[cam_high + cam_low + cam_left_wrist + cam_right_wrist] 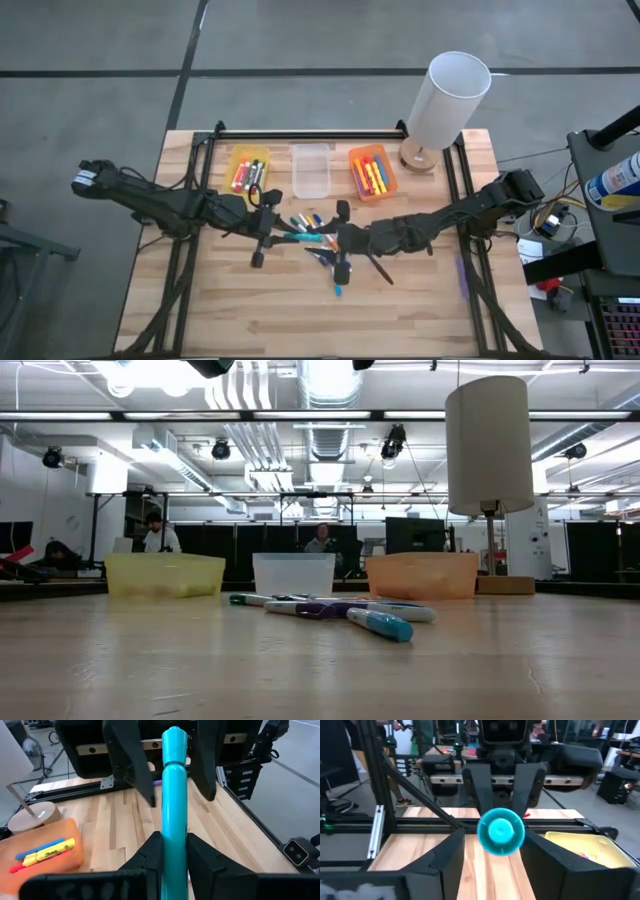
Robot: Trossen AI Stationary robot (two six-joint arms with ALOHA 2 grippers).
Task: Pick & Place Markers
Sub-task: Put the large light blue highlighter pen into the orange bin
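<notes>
From above, the left pincer (pixel 268 222) reaches toward mid-table (pixel 240 310) from the left, clamped on one end of a teal marker (pixel 306 238) that lies level between the two arms. The left wrist view adds the close detail: its fingers (pixel 150 857) press both sides of the teal barrel, and the right arm's fingers stand apart on either side of the marker's far end. At the table's far edge sit a yellow bin (pixel 248 170) with markers in it, a clear bin (pixel 310 170) and an orange bin (pixel 372 172) with more markers. Loose markers (pixel 318 222) lie scattered just near of the clear bin, under the arms. The right pincer (pixel 342 240) comes in from the right, spread wide around the teal marker's other end without gripping it; its wrist view shows the round teal end between the fingers (pixel 445 857). A lamp (pixel 445 105) stands far right. Only the low view shows people seated in the room behind the bins.
</notes>
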